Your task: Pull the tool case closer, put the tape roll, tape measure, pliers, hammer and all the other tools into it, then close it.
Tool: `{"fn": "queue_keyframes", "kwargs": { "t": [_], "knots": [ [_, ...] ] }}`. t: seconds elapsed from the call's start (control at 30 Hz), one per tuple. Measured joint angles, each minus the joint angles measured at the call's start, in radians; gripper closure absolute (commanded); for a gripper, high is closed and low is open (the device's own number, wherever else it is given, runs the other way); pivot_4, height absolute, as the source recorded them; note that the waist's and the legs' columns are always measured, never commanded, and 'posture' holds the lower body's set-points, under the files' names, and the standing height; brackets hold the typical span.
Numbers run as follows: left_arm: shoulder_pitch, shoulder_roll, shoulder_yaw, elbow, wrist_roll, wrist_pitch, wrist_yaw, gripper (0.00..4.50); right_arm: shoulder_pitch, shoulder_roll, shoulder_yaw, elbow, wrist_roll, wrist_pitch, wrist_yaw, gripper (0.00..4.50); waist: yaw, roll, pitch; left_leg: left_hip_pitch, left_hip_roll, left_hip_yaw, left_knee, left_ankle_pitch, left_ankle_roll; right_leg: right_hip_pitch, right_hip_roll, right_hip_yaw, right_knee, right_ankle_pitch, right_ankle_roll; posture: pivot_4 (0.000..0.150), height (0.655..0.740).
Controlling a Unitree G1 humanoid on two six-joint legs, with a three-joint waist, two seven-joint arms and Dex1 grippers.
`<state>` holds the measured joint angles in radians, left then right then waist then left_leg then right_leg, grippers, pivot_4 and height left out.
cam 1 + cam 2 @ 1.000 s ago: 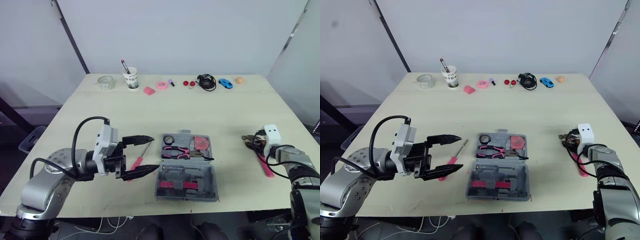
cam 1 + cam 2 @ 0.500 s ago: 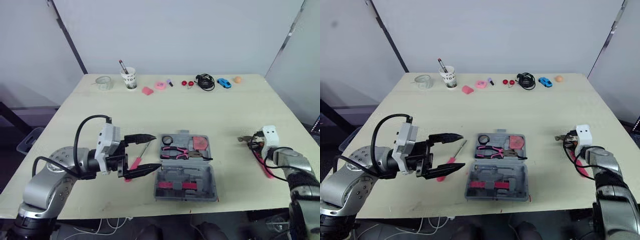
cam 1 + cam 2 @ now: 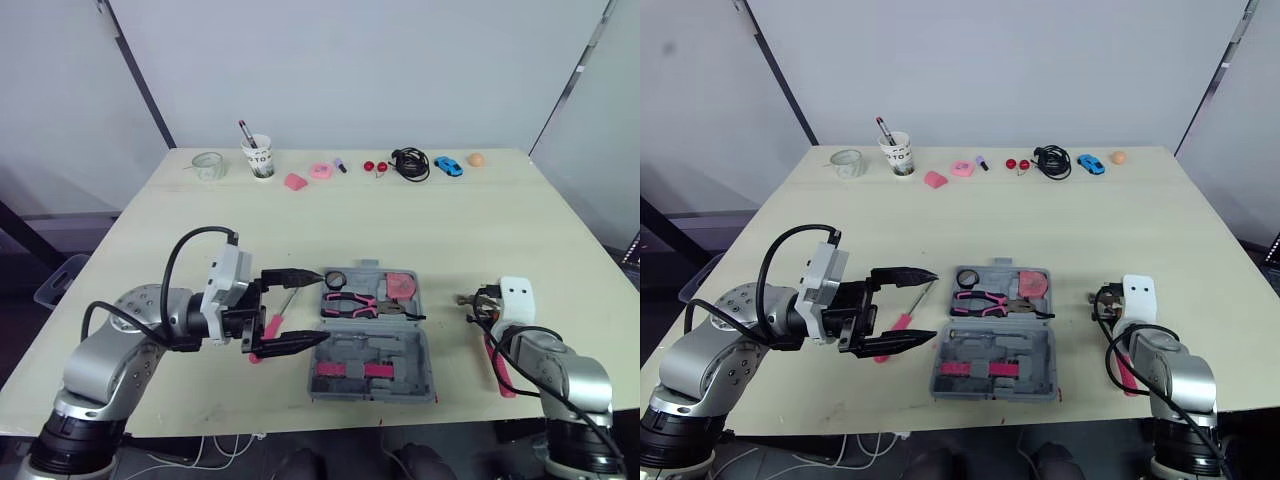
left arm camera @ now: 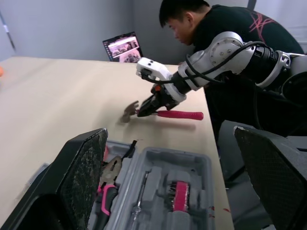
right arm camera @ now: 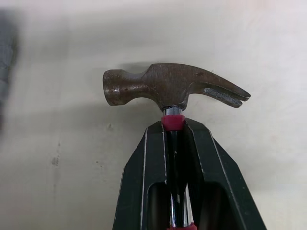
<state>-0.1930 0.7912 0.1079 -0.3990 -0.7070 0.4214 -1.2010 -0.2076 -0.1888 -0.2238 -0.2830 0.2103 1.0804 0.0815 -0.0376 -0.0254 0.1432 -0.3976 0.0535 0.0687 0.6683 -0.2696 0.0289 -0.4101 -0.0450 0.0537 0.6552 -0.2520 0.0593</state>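
Observation:
The grey tool case (image 3: 372,352) lies open at the table's front middle. Its far half holds pink-handled pliers (image 3: 350,301), a black tape roll (image 3: 335,279) and a red tape measure (image 3: 403,286). My left gripper (image 3: 316,308) is open just left of the case, its fingers well above a red-handled screwdriver (image 3: 271,324) lying on the table. My right gripper (image 5: 173,127) is shut on the hammer (image 5: 169,88) just below its head. It holds the hammer (image 3: 497,358) low over the table to the right of the case, head toward the case.
Along the table's far edge stand a glass jar (image 3: 210,165), a cup with pens (image 3: 259,157), pink bits (image 3: 298,182), a black cable (image 3: 411,163), a blue toy car (image 3: 449,166) and an orange ball (image 3: 476,159). Off the table's right side sits a person (image 4: 216,21) beside a laptop (image 4: 122,47).
My right gripper has carried the hammer left, nearer the case. My left gripper has shifted right toward the case's left edge, still open.

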Motion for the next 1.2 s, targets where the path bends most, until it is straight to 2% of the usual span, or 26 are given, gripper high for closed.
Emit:
{"fn": "queue_keyframes", "kwargs": {
  "t": [0.2,0.33,0.37,0.43,0.5,0.57,0.6,0.73,0.83,0.93,1.03,1.13,1.2],
  "knots": [
    [-0.008,0.002,0.0,0.008,0.0,0.0,-0.018,0.0,0.039,0.097,0.057,-0.043,-0.01,-0.002,-0.056,4.42,-0.001,0.001,0.001,0.0,0.0,0.0,0.0,0.0,0.0,0.0,0.0,0.0,0.0,0.0,0.0,0.15,0.74],
    [-0.008,0.002,0.0,0.012,0.0,0.0,-0.022,0.0,0.039,0.099,0.052,-0.043,-0.014,-0.018,-0.066,2.8,0.0,0.001,0.0,0.0,0.0,0.0,0.0,0.0,0.0,0.0,0.0,0.0,-0.001,0.0,0.0,0.15,0.74],
    [-0.008,0.002,0.0,0.016,0.001,0.0,-0.023,0.0,0.039,0.097,0.044,-0.043,-0.012,-0.019,-0.066,2.59,-0.001,0.001,0.0,0.0,0.0,-0.001,0.0,0.0,0.0,0.0,0.0,0.0,0.0,0.0,0.0,0.15,0.74],
    [-0.008,0.003,0.0,0.018,0.005,-0.002,-0.024,0.0,0.039,0.092,0.033,-0.045,-0.007,-0.013,-0.062,1.8,-0.001,0.001,0.0,0.0,0.0,-0.001,0.0,0.0,0.0,0.0,0.0,0.0,0.0,0.0,0.0,0.15,0.74],
    [-0.003,0.005,0.001,0.019,0.009,-0.011,-0.024,0.0,0.044,0.058,0.02,-0.067,0.006,0.011,-0.04,0.79,-0.001,0.001,0.0,0.0,0.0,-0.001,0.0,0.0,0.0,0.0,0.0,0.0,-0.001,0.0,0.0,0.15,0.74],
    [0.002,0.006,0.001,0.019,0.009,-0.013,-0.024,0.0,0.048,0.041,0.012,-0.072,0.01,0.012,-0.028,0.16,-0.001,0.001,0.0,0.0,0.0,-0.001,0.0,0.0,0.0,0.0,0.0,0.0,-0.001,0.0,0.0,0.15,0.74],
    [0.007,0.007,0.002,0.019,0.01,-0.014,-0.024,0.0,0.056,0.008,0.01,-0.076,0.014,0.013,-0.013,0.03,0.0,0.001,0.0,0.0,0.0,0.0,0.0,0.0,0.0,0.0,0.0,0.0,-0.001,0.0,0.0,0.15,0.74],
    [0.023,0.009,0.012,0.021,0.009,-0.014,-0.017,0.0,0.083,-0.133,-0.006,-0.128,0.047,0.03,0.076,0.03,0.0,0.001,0.001,0.0,0.0,0.0,0.0,0.0,0.0,0.0,0.0,0.0,-0.001,-0.002,-0.003,0.15,0.74],
    [0.038,0.008,0.042,0.032,0.004,-0.014,-0.011,0.0,0.101,-0.322,0.003,-0.151,0.069,-0.026,0.216,0.03,-0.001,0.0,0.001,0.0,0.0,0.0,0.0,0.0,0.0,0.0,0.0,0.0,-0.002,-0.002,-0.003,0.15,0.74],
    [0.051,0.01,0.046,0.062,0.008,-0.016,-0.017,0.0,0.095,-0.535,0.063,-0.094,0.073,-0.163,0.427,0.03,-0.002,-0.001,0.001,0.0,0.0,0.0,-0.001,0.0,0.0,0.0,0.0,0.0,-0.002,-0.002,-0.004,0.15,0.74],
    [0.046,0.01,0.043,0.068,0.009,-0.018,-0.024,0.0,0.06,-0.647,0.149,0.001,0.059,-0.326,0.607,0.03,-0.002,-0.002,0.002,0.0,0.0,0.0,0.0,0.0,0.0,0.0,0.0,0.0,-0.003,-0.002,-0.004,0.15,0.74],
    [0.043,0.01,0.043,0.07,0.009,-0.02,-0.025,0.0,0.041,-0.681,0.181,0.042,0.045,-0.399,0.679,0.03,0.0,-0.002,0.002,0.0,0.0,0.0,0.0,0.0,0.0,0.001,0.0,0.0,-0.003,-0.002,-0.003,0.15,0.74],
    [0.037,0.009,0.039,0.078,0.014,-0.023,-0.027,0.0,-0.047,-0.749,0.296,0.174,-0.025,-0.643,0.861,0.03,0.001,-0.002,0.002,0.0,0.0,0.0,0.0,0.0,0.0,0.001,0.0,0.0,-0.004,-0.002,-0.003,0.15,0.74]
  ]
}}
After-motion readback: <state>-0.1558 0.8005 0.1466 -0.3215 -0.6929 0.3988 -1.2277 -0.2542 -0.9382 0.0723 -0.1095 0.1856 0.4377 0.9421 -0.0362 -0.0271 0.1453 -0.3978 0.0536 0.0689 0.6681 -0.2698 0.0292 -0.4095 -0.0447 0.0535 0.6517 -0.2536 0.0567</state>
